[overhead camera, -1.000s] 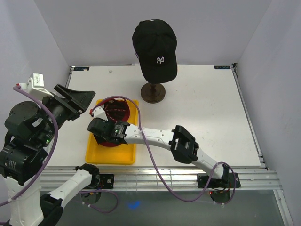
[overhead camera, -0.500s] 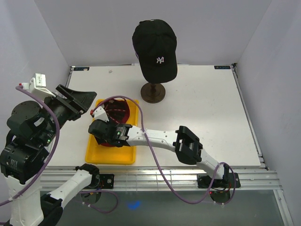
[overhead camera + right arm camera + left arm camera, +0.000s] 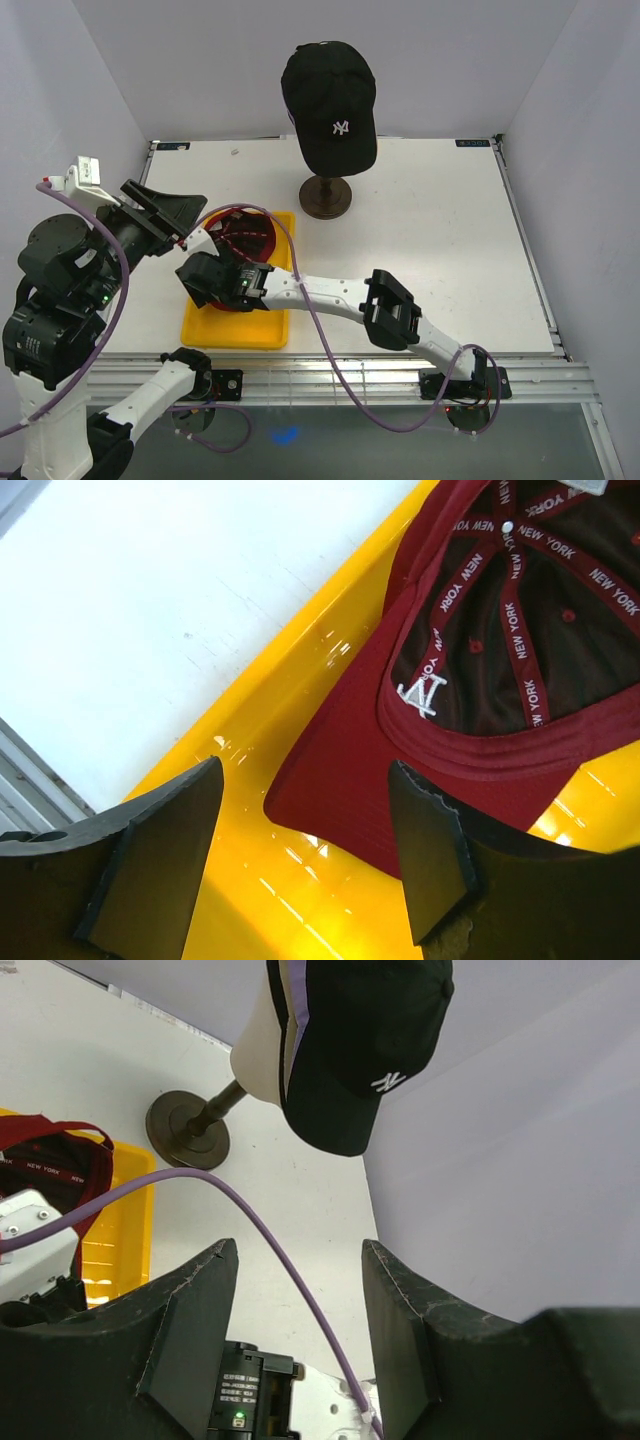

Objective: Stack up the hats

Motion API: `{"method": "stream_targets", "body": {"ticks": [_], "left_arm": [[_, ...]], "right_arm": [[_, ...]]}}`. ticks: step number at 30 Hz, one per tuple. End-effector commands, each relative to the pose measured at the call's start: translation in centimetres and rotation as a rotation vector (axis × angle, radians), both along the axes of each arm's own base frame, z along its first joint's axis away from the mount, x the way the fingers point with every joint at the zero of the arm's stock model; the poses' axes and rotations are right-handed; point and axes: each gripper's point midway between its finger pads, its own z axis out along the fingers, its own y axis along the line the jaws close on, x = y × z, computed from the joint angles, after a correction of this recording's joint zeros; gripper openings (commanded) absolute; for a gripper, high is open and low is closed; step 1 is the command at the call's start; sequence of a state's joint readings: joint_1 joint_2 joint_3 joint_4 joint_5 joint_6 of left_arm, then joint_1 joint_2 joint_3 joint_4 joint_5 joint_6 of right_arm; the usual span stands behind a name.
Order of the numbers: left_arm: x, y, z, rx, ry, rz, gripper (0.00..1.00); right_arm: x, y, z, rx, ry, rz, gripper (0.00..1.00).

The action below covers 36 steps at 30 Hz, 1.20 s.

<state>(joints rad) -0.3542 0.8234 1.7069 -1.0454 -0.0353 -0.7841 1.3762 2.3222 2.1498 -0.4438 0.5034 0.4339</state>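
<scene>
Pickup of the dark red cap (image 3: 505, 670), lying crown-down in the yellow tray (image 3: 290, 920) near the desk's left near corner, seems in hand. The right end effector (image 3: 305, 805) hovers spread over its brim, empty; the left end effector (image 3: 298, 1285) is spread, empty. Next, likely: lower and pinch the brim.

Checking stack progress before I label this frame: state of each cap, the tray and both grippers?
Black cap: on the mannequin head, topmost.
Lavender cap: under the black cap, only its edge shows.
Red cap: upside down in the tray, not held.
Tray: holds the red cap.
Left gripper: open, empty, raised.
Right gripper: open, over the red cap's brim.
</scene>
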Motion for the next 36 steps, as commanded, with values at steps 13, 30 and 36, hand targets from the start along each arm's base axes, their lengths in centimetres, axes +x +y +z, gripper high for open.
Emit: {"method": "stream_targets", "body": {"ticks": [13,30,36], "left_arm": [[0.2,-0.3,-0.2,-0.008,-0.011,-0.014,0.63],[0.4,-0.7,-0.5,-0.022,-0.026,-0.027,0.63],[0.5,-0.8,0.0,-0.037,-0.043,-0.026,0.63]], "right_arm": [[2.1,0.0,-2.6,-0.085,-0.065,0.002,0.65],[2.8,-3.7,0.0,-0.153,-0.093,-0.082,0.24],[2.1,-4.3,4.3,-0.089,-0.081,-0.065,0.08]]}}
